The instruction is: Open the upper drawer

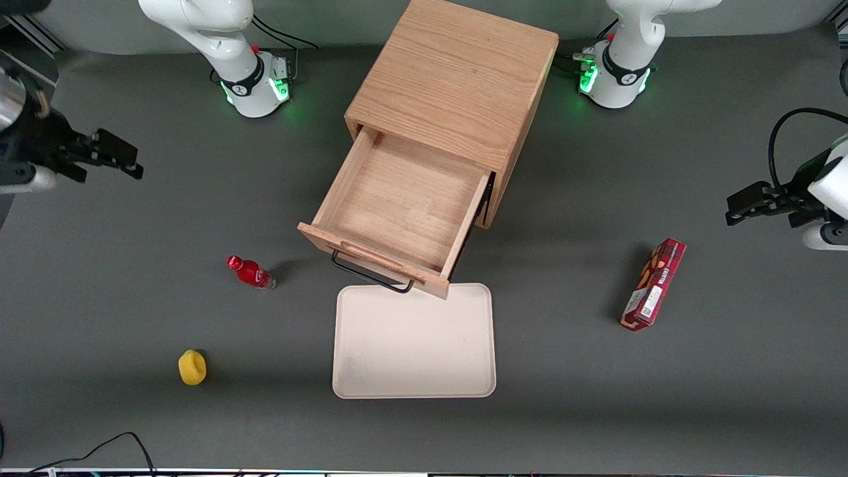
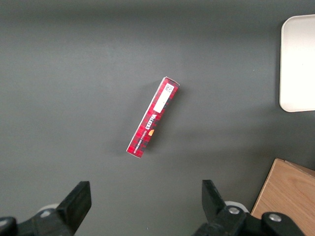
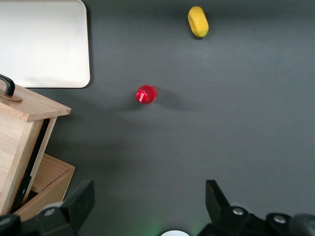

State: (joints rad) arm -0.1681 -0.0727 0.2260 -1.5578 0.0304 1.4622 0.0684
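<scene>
Currently: upper drawer (image 1: 404, 209) pulled fully out, black wire handle (image 1: 371, 273) over cream tray (image 1: 414, 341), gripper (image 1: 116, 159) raised toward working arm's end, jaws spread, grasping nothing, red bottle (image 1: 250, 272) upright nearby.

A robot lab, by the look of it: two white robot arm bases (image 1: 255, 83) with green status lights are bolted onto a dark grey matted tabletop (image 1: 132, 218), cables (image 1: 99, 450) trail at its edge, and staged test props sit about, among them a wooden cabinet (image 1: 457, 86), a tray (image 1: 414, 377) and a small red bottle (image 1: 250, 272).
</scene>
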